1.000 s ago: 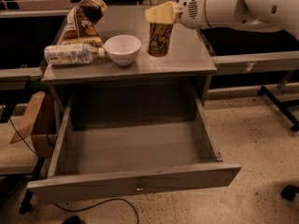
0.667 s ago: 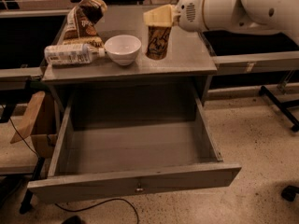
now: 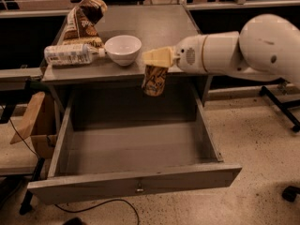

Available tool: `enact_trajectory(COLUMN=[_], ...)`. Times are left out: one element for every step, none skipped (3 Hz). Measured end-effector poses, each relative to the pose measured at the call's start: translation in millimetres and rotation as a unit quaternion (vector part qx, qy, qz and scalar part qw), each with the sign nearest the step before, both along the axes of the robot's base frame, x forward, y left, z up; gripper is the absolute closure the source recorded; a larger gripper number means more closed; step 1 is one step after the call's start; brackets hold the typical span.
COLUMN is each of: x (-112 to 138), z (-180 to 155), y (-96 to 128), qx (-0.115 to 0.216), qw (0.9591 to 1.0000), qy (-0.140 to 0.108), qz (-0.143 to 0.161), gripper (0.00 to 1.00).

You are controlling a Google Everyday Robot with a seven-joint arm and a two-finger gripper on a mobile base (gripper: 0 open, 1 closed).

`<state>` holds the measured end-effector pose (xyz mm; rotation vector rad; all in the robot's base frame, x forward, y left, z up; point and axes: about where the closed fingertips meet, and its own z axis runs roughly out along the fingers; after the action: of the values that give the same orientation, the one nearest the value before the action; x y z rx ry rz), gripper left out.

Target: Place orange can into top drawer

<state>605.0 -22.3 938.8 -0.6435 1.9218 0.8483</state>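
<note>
My gripper point(image 3: 155, 59) is shut on the orange can point(image 3: 154, 80), an orange-brown can with pale markings. It hangs upright from the pale fingers point(image 3: 158, 56), in the air just in front of the cabinet top's front edge and above the back of the open top drawer point(image 3: 136, 146). The drawer is pulled fully out, grey, with a small metal lock point(image 3: 139, 188) at the centre of its front panel. Its inside is bare. The can's top is hidden by the fingers.
On the cabinet top point(image 3: 154, 27) stand a white bowl point(image 3: 123, 49), a clear plastic bottle with a white label point(image 3: 71, 54) lying on its side, and a brown-and-white snack bag point(image 3: 82, 20). A cardboard box point(image 3: 35, 123) sits at the left; a cable point(image 3: 108, 205) lies on the floor.
My gripper has lifted the orange can off the cabinet top and carried it forward, down and left, past the front edge to above the open drawer.
</note>
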Motion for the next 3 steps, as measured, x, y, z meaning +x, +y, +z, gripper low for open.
enact_trajectory(x=[-17,-19,-27], z=[-61,-91,-123], y=[27,66,96], qx=[-0.009,-0.019,-0.018], qw=[0.9994,0.9984,0.9976], qy=[0.029,0.035,0.032], qz=[0.016,0.039,0.059], gripper=[1.00,1.00,1.00])
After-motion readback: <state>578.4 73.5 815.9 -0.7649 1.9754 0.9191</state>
